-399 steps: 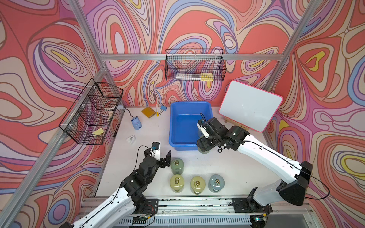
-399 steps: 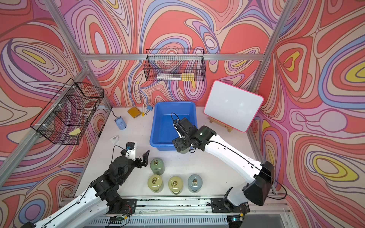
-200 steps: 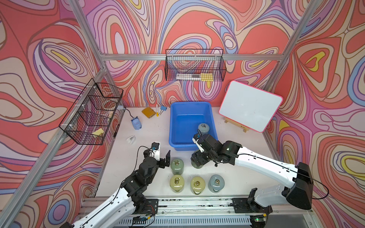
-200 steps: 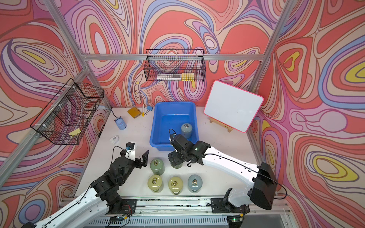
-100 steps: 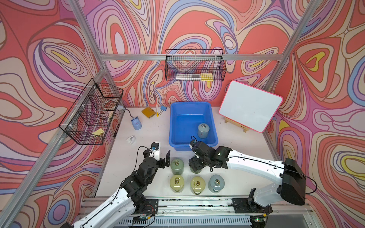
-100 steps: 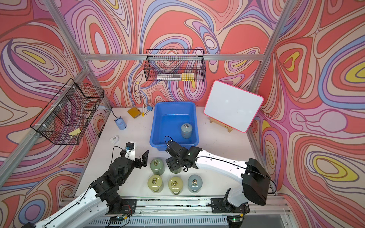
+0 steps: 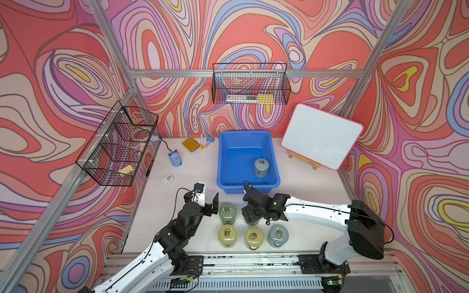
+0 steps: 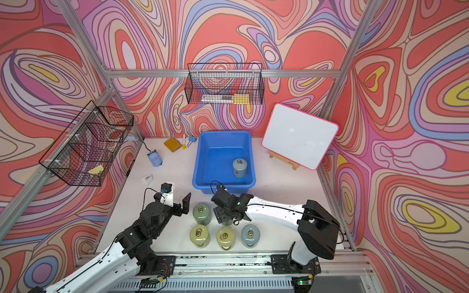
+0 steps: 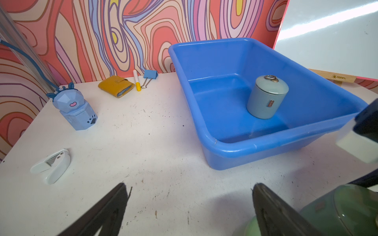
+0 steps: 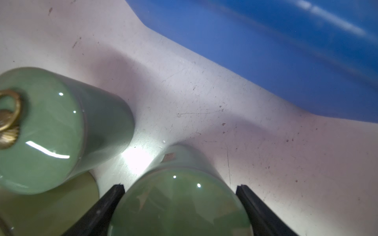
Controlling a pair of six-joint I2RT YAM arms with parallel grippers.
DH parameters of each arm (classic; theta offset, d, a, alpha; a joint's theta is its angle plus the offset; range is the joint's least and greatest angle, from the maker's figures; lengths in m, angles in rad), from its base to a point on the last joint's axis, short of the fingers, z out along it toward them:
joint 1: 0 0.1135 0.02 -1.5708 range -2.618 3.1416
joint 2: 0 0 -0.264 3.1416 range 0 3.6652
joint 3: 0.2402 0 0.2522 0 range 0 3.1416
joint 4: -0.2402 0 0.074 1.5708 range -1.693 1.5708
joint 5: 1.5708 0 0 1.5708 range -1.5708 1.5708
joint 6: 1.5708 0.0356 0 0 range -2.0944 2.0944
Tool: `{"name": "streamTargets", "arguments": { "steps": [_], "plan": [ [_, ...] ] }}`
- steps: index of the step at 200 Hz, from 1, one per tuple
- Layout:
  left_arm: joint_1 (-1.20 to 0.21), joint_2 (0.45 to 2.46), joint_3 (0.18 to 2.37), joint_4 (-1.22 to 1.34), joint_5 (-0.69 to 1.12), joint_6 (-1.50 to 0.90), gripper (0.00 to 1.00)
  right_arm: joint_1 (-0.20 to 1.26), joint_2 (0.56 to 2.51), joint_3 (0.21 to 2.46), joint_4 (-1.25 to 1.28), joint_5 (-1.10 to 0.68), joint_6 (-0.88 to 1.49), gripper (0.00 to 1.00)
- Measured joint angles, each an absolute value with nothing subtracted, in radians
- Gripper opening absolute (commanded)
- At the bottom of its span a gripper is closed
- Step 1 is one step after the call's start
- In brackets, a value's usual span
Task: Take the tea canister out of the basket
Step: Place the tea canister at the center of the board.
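Observation:
The blue basket [image 7: 222,162] [image 8: 199,162] [image 9: 255,143] stands at the back middle of the table. One grey-blue tea canister [image 7: 261,168] [image 8: 239,168] [image 9: 266,98] stands upright inside it, near its right wall. In front of the basket, my right gripper [image 7: 250,215] [image 8: 224,215] [image 10: 180,190] is shut on a green tea canister [image 10: 180,204], low at the table beside another green canister [image 7: 227,213] [image 10: 45,130]. Whether the held one rests on the table I cannot tell. My left gripper [image 7: 209,196] [image 8: 179,197] [image 9: 189,186] is open and empty, left of that row.
Two yellow-green canisters [image 7: 227,234] [image 7: 253,236] and a grey-blue one [image 7: 278,234] stand in the front row. A whiteboard [image 7: 322,135] leans at the back right. A yellow wallet [image 9: 116,87], marker, clip, blue sharpener [image 9: 74,110] and white punch [image 9: 51,165] lie left of the basket.
My right arm has carried the green canister from the basket's front rim down to the table beside the other green one, uncovering the grey-blue canister in the basket. The left arm has not moved.

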State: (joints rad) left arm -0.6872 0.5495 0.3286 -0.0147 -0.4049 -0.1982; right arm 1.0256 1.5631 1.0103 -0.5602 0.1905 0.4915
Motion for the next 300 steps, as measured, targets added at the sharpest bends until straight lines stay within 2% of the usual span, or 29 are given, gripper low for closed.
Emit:
{"name": "streamTargets", "arguments": {
  "steps": [36, 129, 192, 253, 300],
  "plan": [
    [-0.687, 0.544, 0.326, -0.015, -0.405, -0.198, 0.99, 1.028, 1.584, 1.009, -0.543, 0.203, 0.501, 0.71],
    [-0.687, 0.544, 0.326, -0.015, -0.405, -0.198, 0.99, 1.037, 1.588, 1.019, -0.540, 0.193, 0.520, 0.98],
    [-0.687, 0.538, 0.326, -0.015, -0.407, -0.198, 0.99, 1.040, 1.543, 1.084, -0.626, 0.193, 0.522, 0.98],
    [-0.687, 0.538, 0.325, -0.015, -0.413, -0.199, 0.99, 1.032, 1.489, 1.320, -0.838, 0.304, 0.533, 0.98],
    [-0.687, 0.530, 0.325, -0.015, -0.415, -0.199, 0.99, 0.898, 1.540, 1.461, -0.953, 0.337, 0.530, 0.98]
  ]
}}
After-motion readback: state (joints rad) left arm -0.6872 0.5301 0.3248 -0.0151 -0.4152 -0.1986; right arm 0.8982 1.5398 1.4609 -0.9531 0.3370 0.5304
